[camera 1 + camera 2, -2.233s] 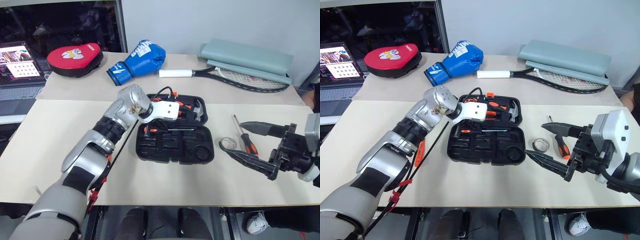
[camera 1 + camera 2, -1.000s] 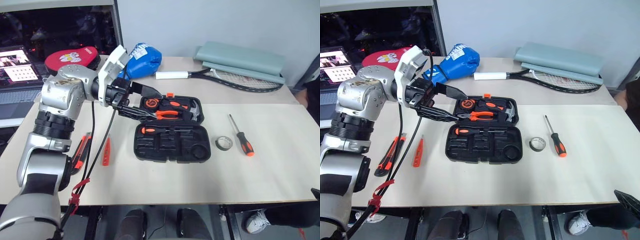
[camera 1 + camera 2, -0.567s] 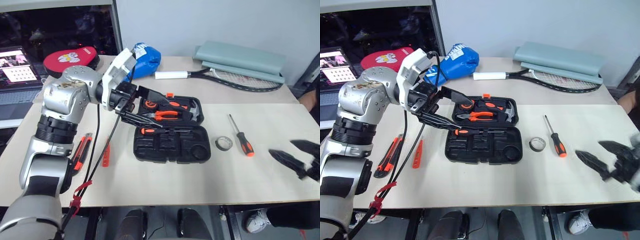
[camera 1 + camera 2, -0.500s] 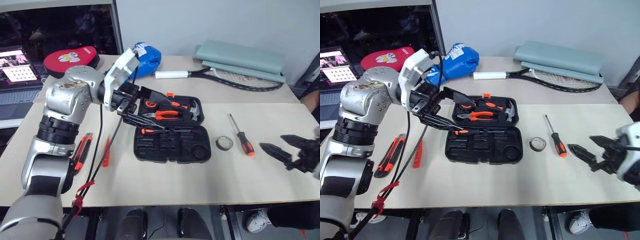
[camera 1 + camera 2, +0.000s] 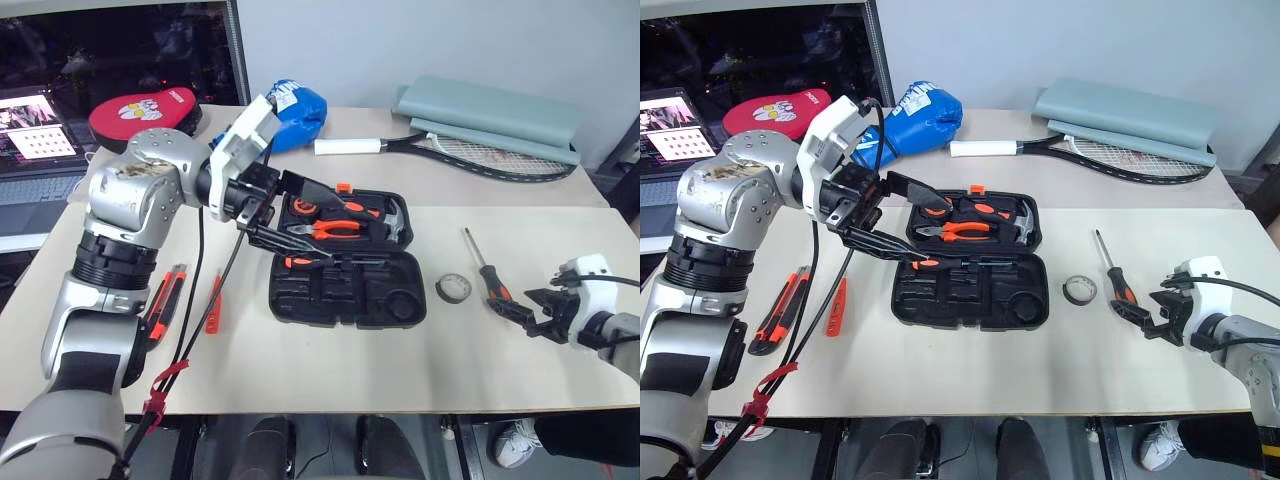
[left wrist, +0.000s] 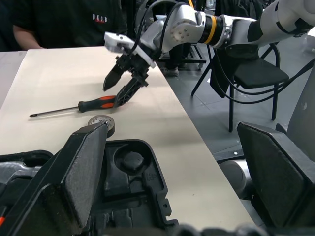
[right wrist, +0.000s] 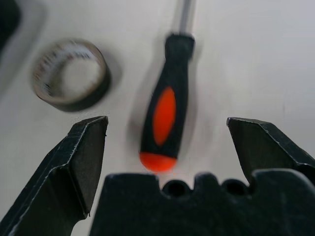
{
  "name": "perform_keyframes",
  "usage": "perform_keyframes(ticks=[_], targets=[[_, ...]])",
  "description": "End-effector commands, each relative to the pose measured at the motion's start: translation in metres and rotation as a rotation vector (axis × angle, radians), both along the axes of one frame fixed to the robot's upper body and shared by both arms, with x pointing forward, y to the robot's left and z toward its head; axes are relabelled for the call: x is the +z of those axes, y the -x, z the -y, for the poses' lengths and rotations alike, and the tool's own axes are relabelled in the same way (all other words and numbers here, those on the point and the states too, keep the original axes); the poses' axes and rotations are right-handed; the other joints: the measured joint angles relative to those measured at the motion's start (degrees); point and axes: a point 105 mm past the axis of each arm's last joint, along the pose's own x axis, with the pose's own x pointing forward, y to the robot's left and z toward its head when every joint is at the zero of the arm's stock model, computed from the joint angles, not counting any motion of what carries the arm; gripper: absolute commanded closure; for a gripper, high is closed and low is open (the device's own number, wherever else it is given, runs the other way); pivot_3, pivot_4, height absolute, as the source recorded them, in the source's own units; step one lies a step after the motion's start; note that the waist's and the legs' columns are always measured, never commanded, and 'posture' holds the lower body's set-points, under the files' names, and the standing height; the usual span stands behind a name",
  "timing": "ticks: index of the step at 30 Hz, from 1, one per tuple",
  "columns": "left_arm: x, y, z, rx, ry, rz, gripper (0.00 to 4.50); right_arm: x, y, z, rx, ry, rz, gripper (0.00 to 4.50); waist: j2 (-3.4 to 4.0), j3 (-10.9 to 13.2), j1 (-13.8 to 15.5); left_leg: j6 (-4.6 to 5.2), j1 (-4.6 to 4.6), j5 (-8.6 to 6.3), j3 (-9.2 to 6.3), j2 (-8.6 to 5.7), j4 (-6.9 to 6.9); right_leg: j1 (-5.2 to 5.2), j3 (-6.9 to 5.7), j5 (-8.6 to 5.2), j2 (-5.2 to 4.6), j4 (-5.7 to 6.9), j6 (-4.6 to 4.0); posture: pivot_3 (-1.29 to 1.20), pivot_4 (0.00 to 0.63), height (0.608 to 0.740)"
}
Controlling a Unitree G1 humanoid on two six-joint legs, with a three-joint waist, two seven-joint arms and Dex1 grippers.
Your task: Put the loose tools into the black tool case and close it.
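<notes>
The black tool case [image 5: 288,306] lies open mid-table, one black-and-orange screwdriver [image 5: 318,262] lying across its slots. My left gripper [image 5: 940,232] hangs open above the case's left side, holding nothing. Right of the case lie the small black tape roll [image 5: 451,289] and a second screwdriver [image 5: 494,286]. My right gripper [image 5: 515,303] is open and low at that screwdriver's handle [image 7: 165,115], one finger on each side, not closed on it. Left of the case lie the orange-black utility knife [image 5: 165,305] and the slim orange tester pen [image 5: 213,303].
Orange pliers [image 5: 335,228] and a hammer [image 5: 392,214] sit in the case's far half. At the back are a blue boxing glove [image 5: 290,112], a red pad [image 5: 150,110], a racket [image 5: 470,155] and a folded grey mat [image 5: 490,110]. A person [image 6: 64,22] sits beyond the table's right side.
My right arm has moved right and down to the loose screwdriver's handle, still open. The left gripper has opened and risen over the case.
</notes>
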Motion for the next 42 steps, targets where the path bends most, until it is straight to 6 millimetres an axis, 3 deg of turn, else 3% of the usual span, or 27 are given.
perform_keyframes(ticks=[1,3,6,11,15,20,23,28,31,35,42], targets=[[0.01,0.002,-0.001,0.006,0.01,0.06,0.0,0.003,-0.008,0.0,0.005,0.026,0.039,0.52,0.0,0.0,-0.2,0.0,0.0,0.0,-0.01,0.0,0.0,0.0,0.01,0.0,0.0,0.02,0.0,0.0,0.15,0.737],[0.01,0.001,-0.001,0.01,0.008,0.063,0.0,0.002,-0.011,0.001,0.0,0.024,0.041,0.89,0.0,0.0,-0.4,0.0,0.0,0.0,0.0,0.0,0.0,-0.01,0.01,0.0,0.01,0.02,0.0,0.0,0.15,0.737],[0.009,0.001,-0.002,0.012,0.007,0.052,0.0,0.001,-0.01,0.006,-0.014,0.005,0.05,2.02,0.0,0.0,-0.4,0.0,0.01,0.0,0.02,0.01,0.01,0.0,0.04,0.01,0.01,0.01,0.0,0.0,0.15,0.737],[0.006,0.003,-0.002,0.014,-0.004,0.029,0.0,0.008,-0.003,0.01,-0.026,-0.042,0.074,3.47,0.0,0.0,-0.4,0.0,0.01,0.0,0.01,0.01,0.0,0.0,0.03,0.01,0.02,0.02,0.0,0.0,0.15,0.737],[0.004,-0.003,-0.005,0.053,-0.008,0.025,0.0,0.029,0.0,0.002,0.077,-0.005,0.138,3.48,0.01,0.0,-0.4,0.0,0.0,0.0,0.01,0.01,0.0,-0.01,0.04,0.01,0.01,0.02,0.0,0.0,0.15,0.737],[-0.005,-0.005,-0.025,0.16,-0.018,0.007,0.0,0.114,-0.011,-0.036,0.384,0.074,0.354,3.48,0.34,0.0,-1.5,0.0,0.09,0.0,0.18,0.01,0.01,-0.06,0.26,0.04,0.02,0.07,0.06,0.0,0.15,0.737],[-0.012,-0.004,-0.044,0.246,-0.047,0.027,0.0,0.135,-0.013,-0.069,0.564,0.096,0.37,3.48,0.35,0.0,-2.1,0.0,0.16,0.0,0.15,0.19,-0.06,-0.06,0.26,0.11,0.18,0.07,-0.06,0.0,0.15,0.737],[-0.023,0.004,-0.074,0.365,-0.102,0.036,0.0,0.126,-0.003,-0.125,0.908,0.148,0.288,3.48,0.29,0.1,-1.7,-0.03,0.12,0.01,0.03,0.35,-0.13,-0.12,0.12,0.11,0.35,0.02,-0.24,0.0,0.15,0.737],[-0.037,0.016,-0.088,0.374,-0.188,0.055,0.0,0.11,0.002,-0.143,1.068,0.206,0.242,3.48,0.3,0.1,-1.1,-0.03,0.01,0.01,0.07,0.22,-0.11,-0.16,0.12,0.1,0.15,-0.02,-0.14,0.0,0.15,0.737],[-0.045,0.032,-0.097,0.353,-0.25,0.067,0.0,0.088,-0.009,-0.148,1.158,0.294,0.199,3.48,0.26,0.1,-0.3,-0.04,-0.03,0.0,0.13,0.2,-0.08,-0.18,0.11,0.13,0.1,-0.13,-0.09,0.0,0.15,0.737],[-0.029,0.038,-0.085,0.329,-0.186,0.062,0.0,0.074,-0.029,-0.139,1.2,0.365,0.168,3.48,0.24,0.1,0.2,-0.07,-0.02,0.02,0.09,0.19,-0.07,-0.17,-0.02,0.13,0.12,-0.07,-0.11,0.0,0.15,0.737]])
